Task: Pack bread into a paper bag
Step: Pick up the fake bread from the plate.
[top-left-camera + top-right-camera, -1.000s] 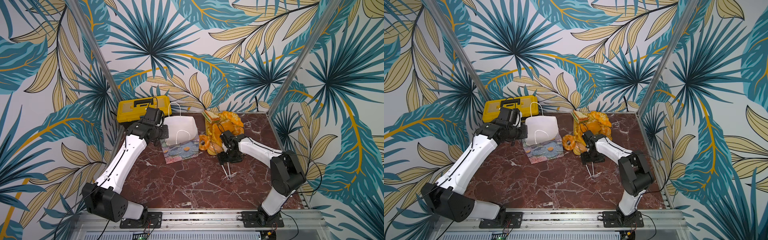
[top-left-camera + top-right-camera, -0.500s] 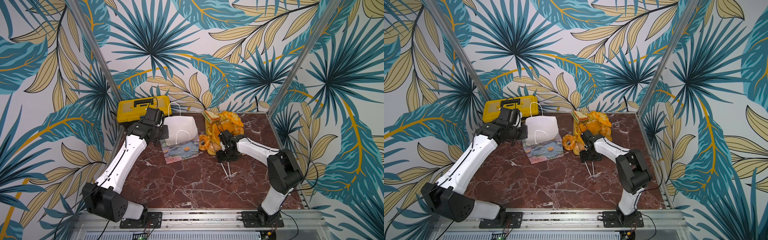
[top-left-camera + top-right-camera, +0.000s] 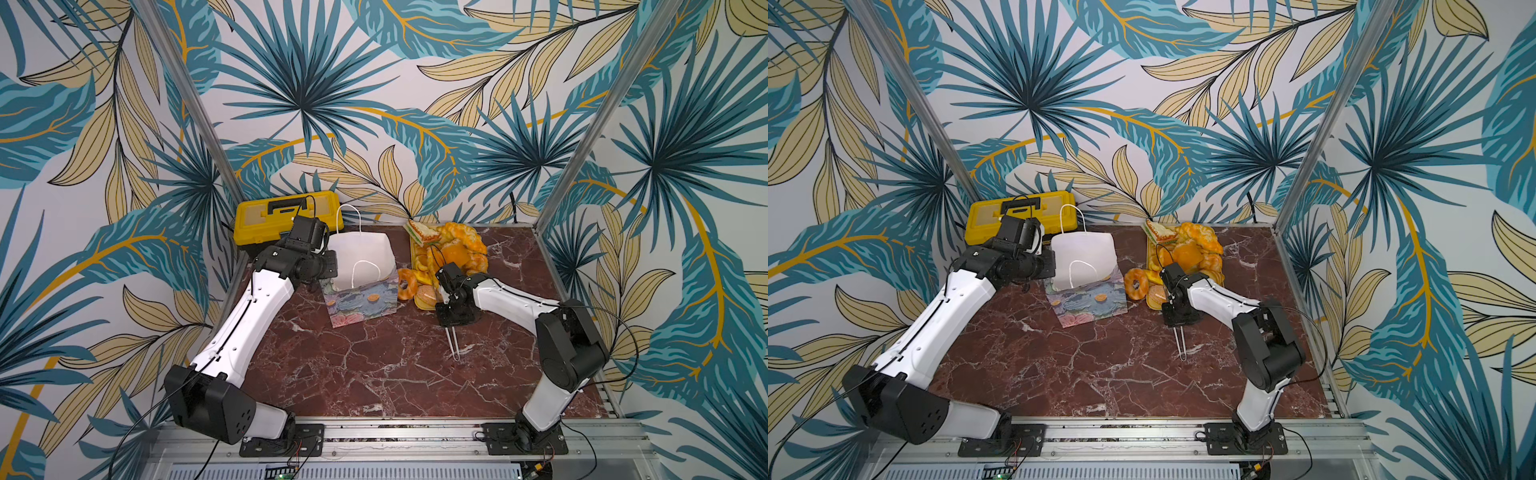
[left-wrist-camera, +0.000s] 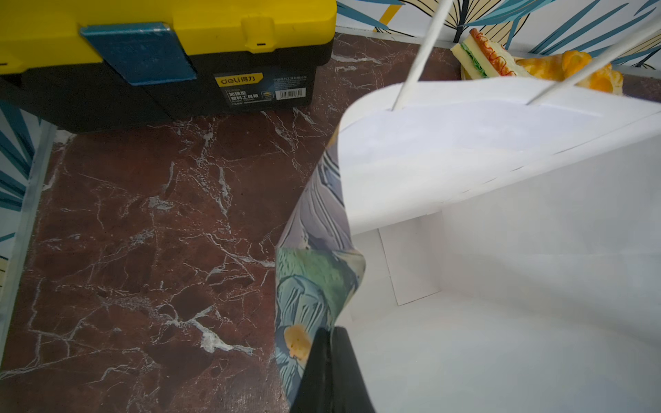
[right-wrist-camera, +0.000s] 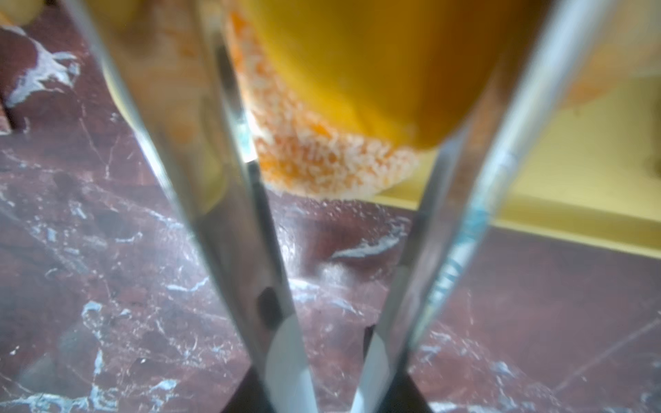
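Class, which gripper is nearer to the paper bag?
Left. The left gripper is shut on the rim of the paper bag; the right gripper, holding tongs, is apart from it at the yellow tray.

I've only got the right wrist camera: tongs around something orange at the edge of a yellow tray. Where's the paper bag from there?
Observer: The paper bag stands to the robot's left of the tray, with a ring doughnut between them.
Operator: Is anything holding it?
Observer: Yes, the left gripper is pinched shut on its rim.
Operator: Anything inside yet?
Observer: Nothing shows; the left wrist view has only white lining in there.
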{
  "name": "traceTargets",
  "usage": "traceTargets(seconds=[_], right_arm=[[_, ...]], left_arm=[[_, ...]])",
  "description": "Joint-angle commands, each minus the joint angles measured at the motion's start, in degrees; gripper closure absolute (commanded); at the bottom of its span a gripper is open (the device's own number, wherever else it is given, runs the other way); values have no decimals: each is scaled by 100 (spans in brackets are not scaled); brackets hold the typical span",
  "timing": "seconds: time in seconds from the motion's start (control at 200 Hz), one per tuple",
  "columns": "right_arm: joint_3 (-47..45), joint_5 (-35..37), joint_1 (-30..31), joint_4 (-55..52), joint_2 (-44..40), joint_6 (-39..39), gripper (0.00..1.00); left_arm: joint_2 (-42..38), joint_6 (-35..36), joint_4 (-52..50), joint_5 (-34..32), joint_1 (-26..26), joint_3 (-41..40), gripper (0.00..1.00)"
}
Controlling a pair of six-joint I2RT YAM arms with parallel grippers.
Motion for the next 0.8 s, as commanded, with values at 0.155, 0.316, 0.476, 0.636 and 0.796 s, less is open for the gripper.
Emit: traceTargets(seconds=[0.155, 0.316, 0.476, 0.636, 0.796], right_arm=[[-2, 111, -5, -448, -1047, 107, 71], [181, 65, -1, -751, -1562, 89, 72], [424, 30, -2, -1058, -2022, 79, 72], [744, -22, -1, -1314, -2351, 24, 72], [1027, -172, -1, -1421, -2481, 91, 71]], left_arm=[[-56, -25, 12, 42, -10, -126, 97], [-62, -16, 12, 53, -10, -118, 97], [-74, -12, -18, 46, -17, -101, 97], [-82, 3, -24, 59, -14, -74, 97], [-67, 10, -82, 61, -11, 5, 97]])
